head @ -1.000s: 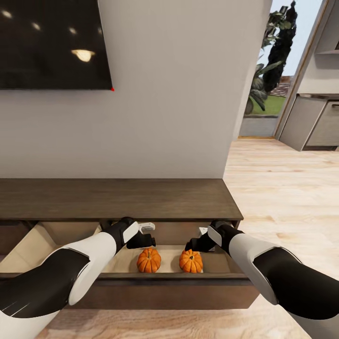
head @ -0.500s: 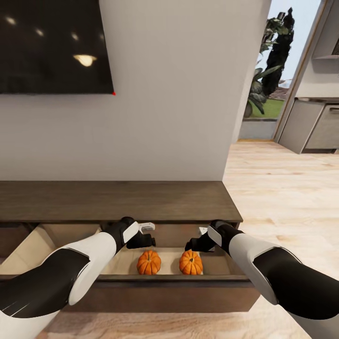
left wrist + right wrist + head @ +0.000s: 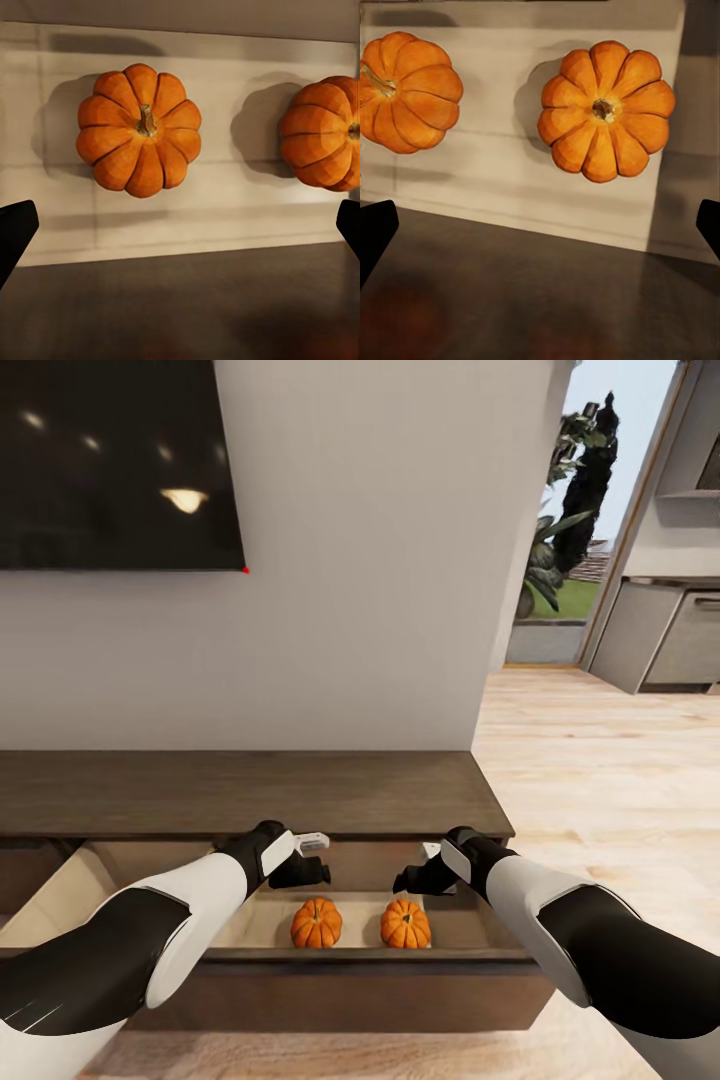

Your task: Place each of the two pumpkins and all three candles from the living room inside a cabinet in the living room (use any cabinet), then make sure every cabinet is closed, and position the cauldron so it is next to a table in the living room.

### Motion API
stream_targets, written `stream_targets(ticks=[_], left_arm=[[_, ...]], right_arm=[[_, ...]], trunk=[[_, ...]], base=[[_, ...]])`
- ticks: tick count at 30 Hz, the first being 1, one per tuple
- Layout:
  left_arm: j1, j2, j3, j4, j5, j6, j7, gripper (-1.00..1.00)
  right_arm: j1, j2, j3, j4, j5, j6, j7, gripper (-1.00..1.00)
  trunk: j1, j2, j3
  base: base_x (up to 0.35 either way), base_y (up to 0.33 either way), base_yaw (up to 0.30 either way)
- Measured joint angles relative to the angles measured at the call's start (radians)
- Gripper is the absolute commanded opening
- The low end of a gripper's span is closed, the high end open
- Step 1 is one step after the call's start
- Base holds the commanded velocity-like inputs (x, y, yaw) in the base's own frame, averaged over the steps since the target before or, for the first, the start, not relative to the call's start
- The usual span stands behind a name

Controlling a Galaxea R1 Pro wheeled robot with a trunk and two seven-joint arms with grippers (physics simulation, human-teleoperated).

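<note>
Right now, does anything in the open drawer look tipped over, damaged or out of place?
Nothing stands out. Both pumpkins, the left pumpkin and the right pumpkin, sit upright with stems up, side by side but apart, on the pale floor of the open drawer. The left pincer and right pincer hang above them, open and empty.

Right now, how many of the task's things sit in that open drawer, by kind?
Pumpkins: 2, the left pumpkin and the right pumpkin, side by side and apart on the drawer floor.
Candles: 0 visible there.
Total: 2.
</note>
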Motion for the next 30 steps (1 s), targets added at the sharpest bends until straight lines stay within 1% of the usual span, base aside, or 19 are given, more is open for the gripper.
stream_targets(ticks=[11, 20, 30], left_arm=[[0.000, 0.000, 0.000, 0.000, -0.001, -0.001, 0.000, 1.00], [0.000, 0.000, -0.001, 0.000, -0.001, -0.001, 0.000, 1.00], [0.000, 0.000, -0.002, 0.000, -0.001, -0.001, 0.000, 1.00]], right_arm=[[0.000, 0.000, 0.000, 0.000, 0.000, 0.000, 0.000, 1.00], [0.000, 0.000, -0.001, 0.000, 0.000, -0.003, 0.001, 1.00], [0.000, 0.000, 0.000, 0.000, 0.000, -0.003, 0.001, 1.00]], trunk=[[0.000, 0.000, 0.017], [0.000, 0.000, 0.019], [0.001, 0.000, 0.019]], base=[[0.000, 0.000, 0.000], [-0.014, 0.000, 0.000], [-0.255, 0.000, 0.000]])
